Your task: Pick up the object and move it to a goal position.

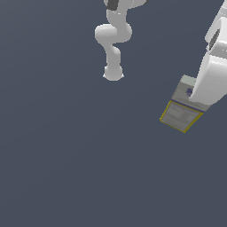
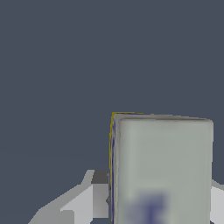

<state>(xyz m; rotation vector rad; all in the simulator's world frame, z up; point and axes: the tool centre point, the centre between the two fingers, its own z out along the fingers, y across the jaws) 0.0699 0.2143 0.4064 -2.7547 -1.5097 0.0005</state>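
Gripper (image 2: pixel 155 205) is clamped on the carton (image 1: pixel 182 106), one finger (image 2: pixel 94 197) showing pressed against its side in the wrist view, the other mostly hidden past the far edge. The carton fills the space between the jaws, pale grey-green face towards the wrist camera, blue mark low on it, yellow edge along one side. In the exterior view it sits at the exterior view's right, tilted, its printed yellow-edged end pointing down and away from the white arm link (image 1: pixel 212 75) that covers its upper part. Whether it is lifted off the grey table (image 1: pixel 66 155) or touching it, I can't tell; no shadow or contact line shows. No goal marker visible in either view.

Risks: the carton looks held near one end, so it could pivot or slide out in the jaws during a fast move. The tilt means a low corner could catch the table if the carry stays low. No goal in sight, so placement could miss.

Count: one arm, one gripper, one carton, one table.
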